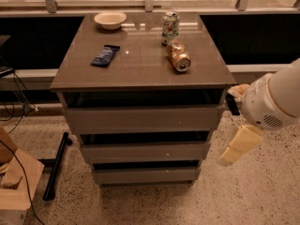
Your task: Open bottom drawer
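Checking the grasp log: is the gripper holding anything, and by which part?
Nothing. The gripper hangs right of the cabinet, apart from the bottom drawer.

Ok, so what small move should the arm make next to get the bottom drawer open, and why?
Probably lower the tool and swing it in toward the bottom drawer: it hangs right of the cabinet, above that drawer's front, touching nothing.

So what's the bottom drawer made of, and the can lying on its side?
The bottom drawer is probably board with a matte grey-brown coating: its front is flat and dull, with no grain. The tipped can looks like thin metal: its end glints. The gripper, hanging off to that drawer's right, looks like cream plastic.
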Robot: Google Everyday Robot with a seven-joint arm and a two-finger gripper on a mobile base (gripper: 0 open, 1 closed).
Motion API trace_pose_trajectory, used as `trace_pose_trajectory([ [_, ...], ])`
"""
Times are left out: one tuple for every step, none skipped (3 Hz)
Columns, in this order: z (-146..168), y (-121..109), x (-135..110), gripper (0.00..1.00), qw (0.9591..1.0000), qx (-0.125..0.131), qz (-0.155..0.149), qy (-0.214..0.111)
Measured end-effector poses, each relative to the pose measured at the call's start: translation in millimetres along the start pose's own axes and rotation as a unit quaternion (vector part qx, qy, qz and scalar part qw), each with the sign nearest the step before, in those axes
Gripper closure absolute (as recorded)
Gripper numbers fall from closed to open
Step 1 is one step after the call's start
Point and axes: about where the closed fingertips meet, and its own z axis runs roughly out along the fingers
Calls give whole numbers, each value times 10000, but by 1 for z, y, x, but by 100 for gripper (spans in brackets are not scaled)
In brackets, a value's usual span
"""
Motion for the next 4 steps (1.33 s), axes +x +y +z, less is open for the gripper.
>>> trace_pose_trajectory([
  [-1,-2,-2,0,10000,64,-14,2],
  [13,3,1,0,9996,36,-5,289],
  [50,16,14,0,9996,-91,158,233],
  [98,30,24,0,9992,-165,345,-117],
])
